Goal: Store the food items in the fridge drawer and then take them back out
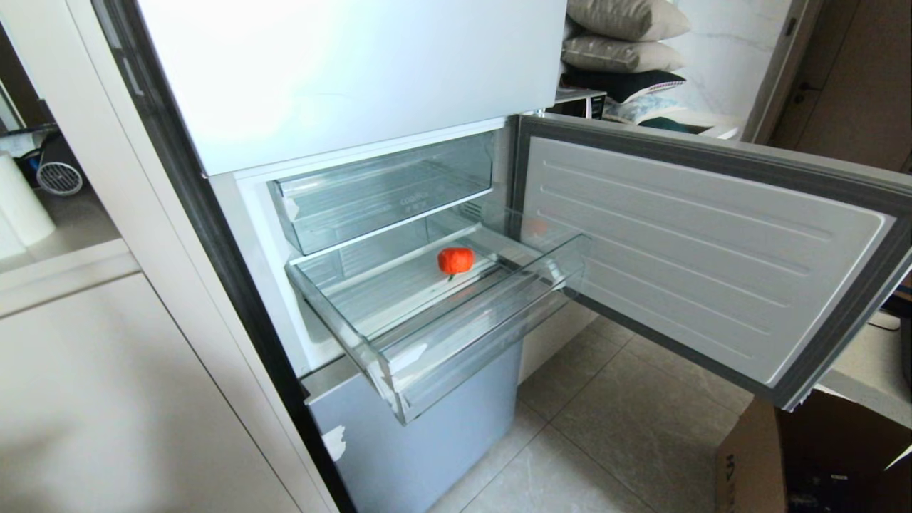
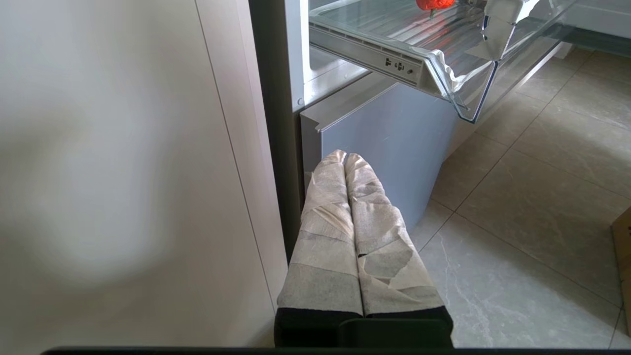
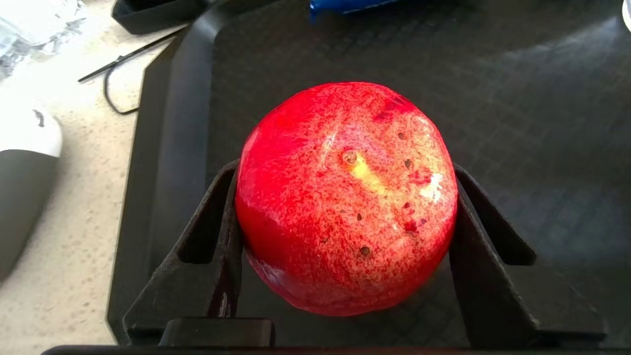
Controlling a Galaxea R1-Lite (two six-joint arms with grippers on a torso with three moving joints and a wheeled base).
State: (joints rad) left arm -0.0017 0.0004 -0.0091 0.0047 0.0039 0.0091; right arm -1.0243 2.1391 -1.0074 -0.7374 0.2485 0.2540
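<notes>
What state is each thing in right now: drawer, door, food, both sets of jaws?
Fridge drawer: pulled out.
Fridge door: swung open.
Tomato: resting in the drawer.
Red apple: gripped, over the black tray.
Right gripper: jaws closed on the apple.
Left gripper: jaws shut, empty.

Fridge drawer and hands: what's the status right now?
Right hand shut on apple, over black tray. Left hand shut, parked low. Tomato in open drawer. Nothing blocking.
</notes>
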